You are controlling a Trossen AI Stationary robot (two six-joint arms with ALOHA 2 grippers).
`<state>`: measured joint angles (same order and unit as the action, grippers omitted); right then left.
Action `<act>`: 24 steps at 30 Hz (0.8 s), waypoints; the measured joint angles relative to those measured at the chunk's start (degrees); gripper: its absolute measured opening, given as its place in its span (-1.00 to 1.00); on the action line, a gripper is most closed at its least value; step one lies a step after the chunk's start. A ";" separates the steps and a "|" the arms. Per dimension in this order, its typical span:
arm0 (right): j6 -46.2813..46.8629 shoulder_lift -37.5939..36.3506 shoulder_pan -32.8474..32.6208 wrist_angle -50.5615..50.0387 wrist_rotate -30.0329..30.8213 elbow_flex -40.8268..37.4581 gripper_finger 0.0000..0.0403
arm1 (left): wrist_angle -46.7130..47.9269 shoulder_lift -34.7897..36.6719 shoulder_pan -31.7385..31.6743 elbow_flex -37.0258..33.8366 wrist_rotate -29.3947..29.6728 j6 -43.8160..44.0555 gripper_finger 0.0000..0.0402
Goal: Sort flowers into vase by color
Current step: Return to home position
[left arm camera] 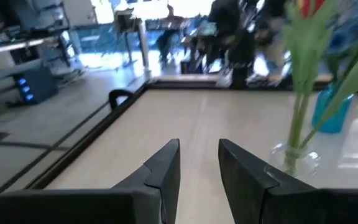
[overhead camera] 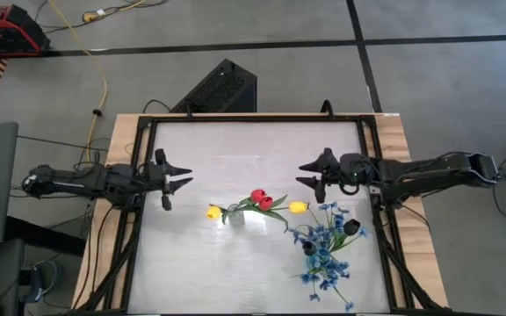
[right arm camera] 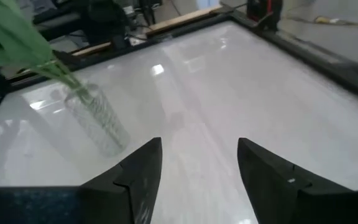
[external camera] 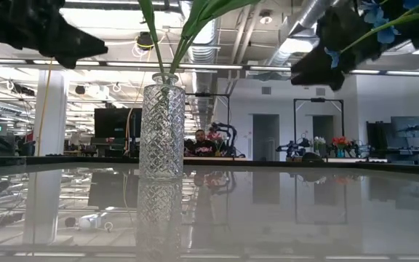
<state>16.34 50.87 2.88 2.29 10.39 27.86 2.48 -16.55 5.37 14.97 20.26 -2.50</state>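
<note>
- High view: left gripper (overhead camera: 185, 176) mid-left and right gripper (overhead camera: 304, 173) mid-right, both spread, empty. Red tulips (overhead camera: 260, 199) & yellow tulips (overhead camera: 213, 211) are held in clear vase (overhead camera: 235, 216), centre; blue sprays (overhead camera: 323, 259) in blue vase (overhead camera: 309, 248), lower right.
- Low view: clear vase is seen upright, centre-left. Stems are judged light and bendy, best pinched mid-stem.
- Wrist views: nothing is held betw. either arm's fingers.

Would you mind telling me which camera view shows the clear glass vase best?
The low view: the glass vase stands whole, base to mouth, cut pattern plain. The right wrist view shows it slanted; the left wrist view, only part; the high view, just its top.
</note>
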 joint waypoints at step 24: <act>-5.10 -15.22 7.58 3.43 -5.84 -14.30 -0.90 | 0.64 16.45 -3.48 -5.54 -7.22 6.28 -0.51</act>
<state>11.24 35.66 10.47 5.72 4.54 13.56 3.12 -0.10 1.89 9.43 13.05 3.78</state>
